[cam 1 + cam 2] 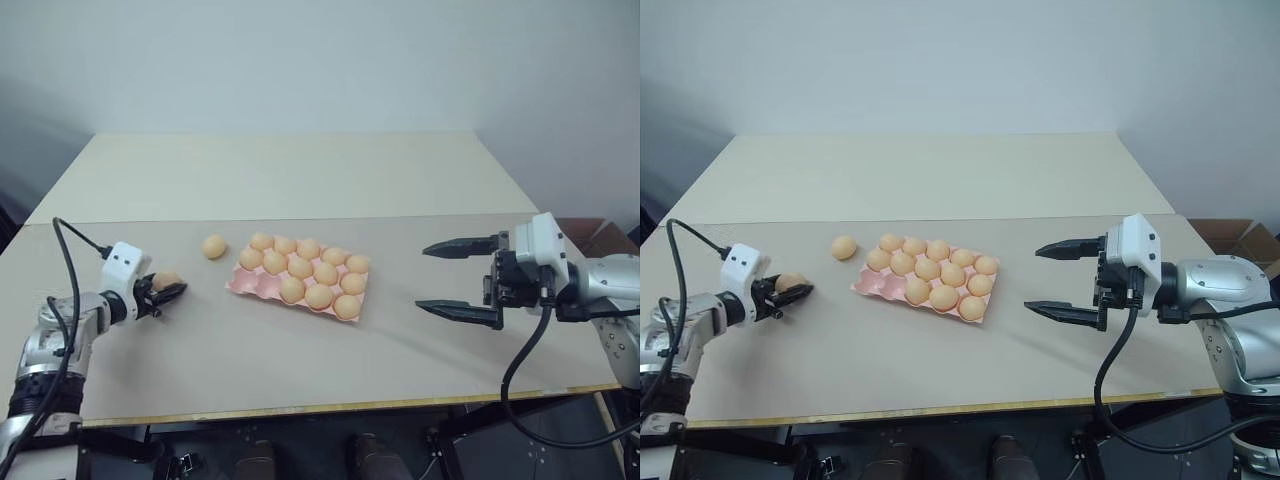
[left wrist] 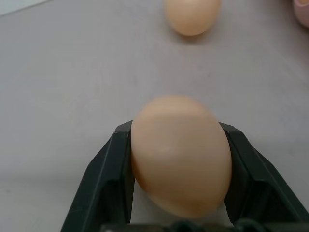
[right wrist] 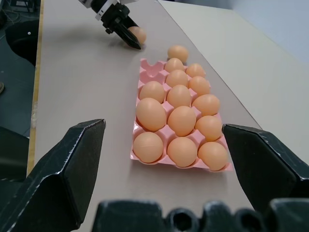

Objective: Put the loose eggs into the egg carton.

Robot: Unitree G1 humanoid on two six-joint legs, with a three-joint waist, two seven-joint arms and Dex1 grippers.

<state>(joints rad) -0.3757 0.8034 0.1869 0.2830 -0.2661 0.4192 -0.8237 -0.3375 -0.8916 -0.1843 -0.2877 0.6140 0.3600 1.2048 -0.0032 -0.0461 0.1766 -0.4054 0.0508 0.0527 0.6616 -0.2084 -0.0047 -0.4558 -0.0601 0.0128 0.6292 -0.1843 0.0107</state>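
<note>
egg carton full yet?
Not full. The egg carton has empty cups at its left end; one egg lies outside, another sits between the left claw's fingers.

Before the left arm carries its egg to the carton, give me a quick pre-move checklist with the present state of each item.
1. Egg sits between the left gripper's fingers, one on each side: ok.
2. Grip firm enough to lift: cannot tell.
3. Egg carton has an empty cup at its end nearest the left gripper: ok.
4. Second loose egg lies beside the carton, apart from the held one: ok.
5. Right gripper is open and off to the carton's other side: ok.
</note>
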